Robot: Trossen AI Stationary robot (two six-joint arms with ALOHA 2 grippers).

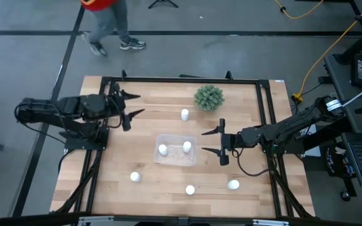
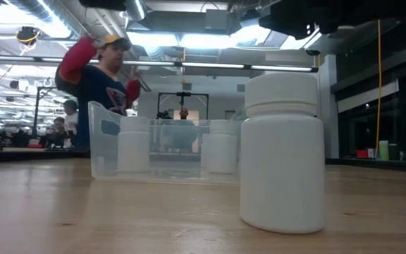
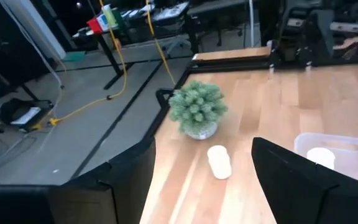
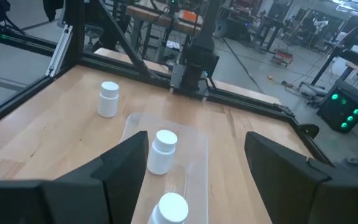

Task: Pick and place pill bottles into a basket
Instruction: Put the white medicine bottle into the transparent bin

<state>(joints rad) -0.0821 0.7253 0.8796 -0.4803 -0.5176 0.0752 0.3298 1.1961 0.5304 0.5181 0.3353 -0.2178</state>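
Note:
The clear basket (image 1: 176, 158) sits mid-table with two white pill bottles standing in it (image 1: 163, 149) (image 1: 186, 147). Four more bottles stand on the table: one far of the basket (image 1: 185, 114), one near left (image 1: 135, 177), one near middle (image 1: 190, 189), one near right (image 1: 233, 184). My right gripper (image 1: 213, 142) is open and empty, just right of the basket; its wrist view looks over the basket (image 4: 191, 149) and its bottles (image 4: 162, 150). My left gripper (image 1: 132, 104) is open and empty at the far left; its wrist view shows the far bottle (image 3: 219, 162).
A green spiky plant (image 1: 208, 97) stands at the far middle of the table. A black frame (image 1: 266, 113) runs round the table's edges. A person (image 1: 109, 25) walks on the floor beyond the far edge. The near-middle bottle (image 2: 282, 152) stands large in the low view.

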